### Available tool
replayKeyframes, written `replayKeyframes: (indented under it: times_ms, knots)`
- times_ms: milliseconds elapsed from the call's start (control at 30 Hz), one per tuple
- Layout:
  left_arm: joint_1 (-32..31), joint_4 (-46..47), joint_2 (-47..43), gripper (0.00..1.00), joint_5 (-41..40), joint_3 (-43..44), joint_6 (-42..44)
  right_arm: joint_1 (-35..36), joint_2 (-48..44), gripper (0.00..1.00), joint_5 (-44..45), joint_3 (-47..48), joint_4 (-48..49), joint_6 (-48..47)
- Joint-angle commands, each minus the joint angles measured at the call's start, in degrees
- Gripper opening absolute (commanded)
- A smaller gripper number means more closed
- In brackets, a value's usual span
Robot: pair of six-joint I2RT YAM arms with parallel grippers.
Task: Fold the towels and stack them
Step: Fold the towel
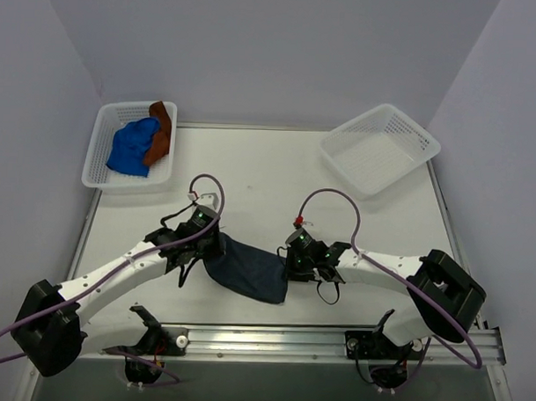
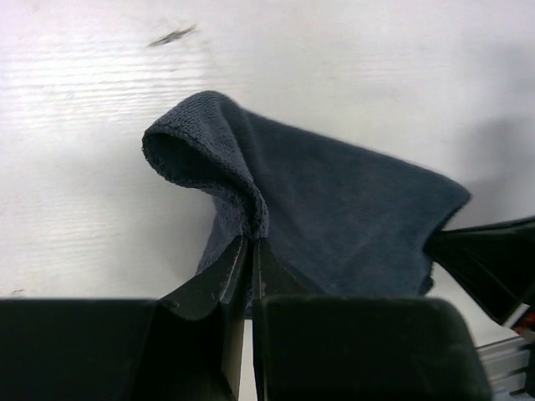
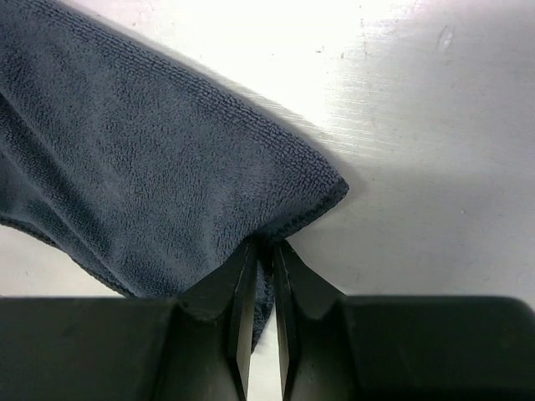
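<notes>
A dark blue-grey towel [image 1: 248,268] lies on the table between my two grippers near the table's front edge. My left gripper [image 1: 209,249] is shut on its left corner; in the left wrist view the jaws [image 2: 251,242] pinch a bunched fold of the towel [image 2: 334,209]. My right gripper [image 1: 290,265] is shut on its right corner; in the right wrist view the jaws [image 3: 262,245] grip the towel [image 3: 150,167] by its hemmed edge. A blue towel [image 1: 132,147] and a brown towel [image 1: 160,131] lie crumpled in the left basket.
A white mesh basket [image 1: 101,129] stands at the back left with the two towels in it. An empty white mesh basket [image 1: 382,149] stands at the back right, turned at an angle. The metal rail [image 1: 272,340] runs along the front edge.
</notes>
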Motion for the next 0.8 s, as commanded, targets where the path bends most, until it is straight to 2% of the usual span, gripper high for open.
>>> replayKeyframes:
  times_ms: [0, 433, 767]
  knots:
    - [-4.9, -0.3, 1.5, 0.02, -3.4, 5.6, -2.0, -0.7, 0.9, 0.11, 0.1, 0.2, -1.6, -0.2]
    - [-18.4, 0.5, 12.3, 0.02, -4.9, 14.4, -5.9, -3.3, -4.8, 0.10, -1.4, -4.8, -1.7, 2.0]
    - [-22.7, -0.5, 16.6, 0.02, -7.4, 17.2, -13.8, -3.6, -6.5, 0.10, -3.4, -8.3, 2.8, 3.5]
